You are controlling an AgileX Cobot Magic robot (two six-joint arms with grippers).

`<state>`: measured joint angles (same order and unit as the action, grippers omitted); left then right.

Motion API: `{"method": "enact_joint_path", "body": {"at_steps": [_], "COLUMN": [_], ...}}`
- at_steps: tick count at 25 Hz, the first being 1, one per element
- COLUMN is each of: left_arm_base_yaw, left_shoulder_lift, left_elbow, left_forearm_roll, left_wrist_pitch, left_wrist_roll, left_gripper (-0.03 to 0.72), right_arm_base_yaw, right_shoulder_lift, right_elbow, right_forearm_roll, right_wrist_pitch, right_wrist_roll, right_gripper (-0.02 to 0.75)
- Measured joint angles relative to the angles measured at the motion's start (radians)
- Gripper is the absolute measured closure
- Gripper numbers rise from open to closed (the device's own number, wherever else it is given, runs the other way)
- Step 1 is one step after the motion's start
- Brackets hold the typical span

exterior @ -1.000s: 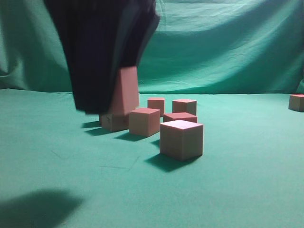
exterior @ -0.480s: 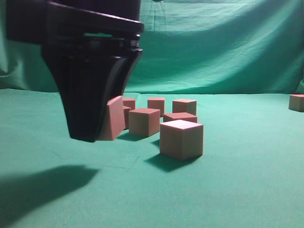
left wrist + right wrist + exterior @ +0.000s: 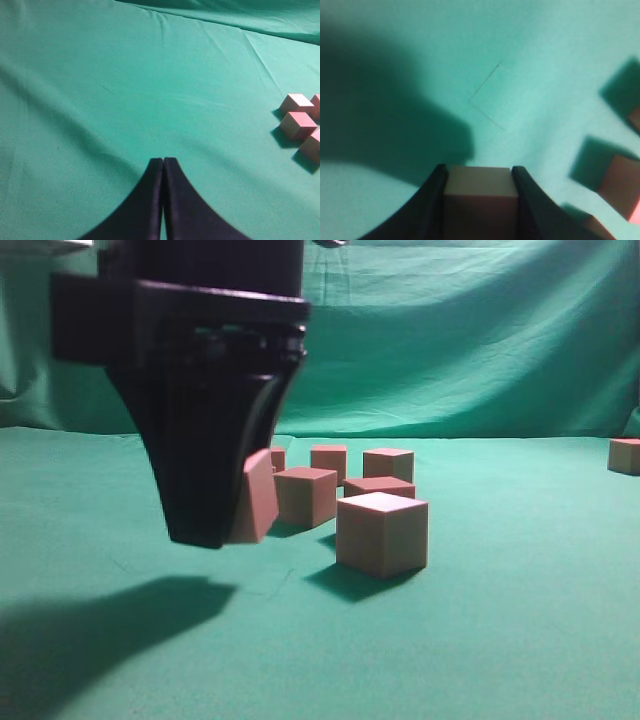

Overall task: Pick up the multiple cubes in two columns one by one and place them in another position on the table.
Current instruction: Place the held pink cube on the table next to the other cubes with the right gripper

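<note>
One cube (image 3: 256,498) was clamped between the jaws of my right end effector (image 3: 215,525), which filled the upper left of the exterior frame and hung clear above the green bench (image 3: 480,640), throwing a big shadow at lower left. In the right wrist shot that cube (image 3: 479,189) sat snug between both fingers at bottom centre. Rest of the cubes (image 3: 382,530) were bunched mid-frame on the bench, plus one lone cube (image 3: 625,455) at the far right edge. My left end effector (image 3: 163,172) was clenched with nothing in it, with a few cubes (image 3: 298,122) showing at the right edge.
</note>
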<state>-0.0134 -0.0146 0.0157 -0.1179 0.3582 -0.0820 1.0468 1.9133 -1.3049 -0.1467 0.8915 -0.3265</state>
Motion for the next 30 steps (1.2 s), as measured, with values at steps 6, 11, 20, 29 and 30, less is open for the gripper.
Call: {"method": "enact_joint_path", "body": {"at_steps": [6,11,20,29,30], "left_arm_base_yaw": [0.0,0.0,0.0,0.0,0.0], "left_shoulder_lift": [0.0,0.0,0.0,0.0,0.0], "left_elbow": [0.0,0.0,0.0,0.0,0.0], "left_forearm_roll": [0.0,0.0,0.0,0.0,0.0], "left_wrist_pitch": [0.0,0.0,0.0,0.0,0.0], "left_wrist_roll": [0.0,0.0,0.0,0.0,0.0], "left_gripper": [0.688,0.688,0.688,0.688,0.688], "right_arm_base_yaw": [0.0,0.0,0.002,0.002,0.002], "right_shoulder_lift": [0.018,0.044,0.045,0.048,0.048], "right_elbow": [0.0,0.0,0.0,0.0,0.0], "right_forearm_roll": [0.0,0.0,-0.034,-0.037,-0.037], "right_wrist_pitch": [0.004,0.025,0.027,0.019,0.017], "right_wrist_roll": [0.0,0.0,0.109,0.126,0.126], "right_gripper": [0.475,0.475,0.475,0.408,0.364]}}
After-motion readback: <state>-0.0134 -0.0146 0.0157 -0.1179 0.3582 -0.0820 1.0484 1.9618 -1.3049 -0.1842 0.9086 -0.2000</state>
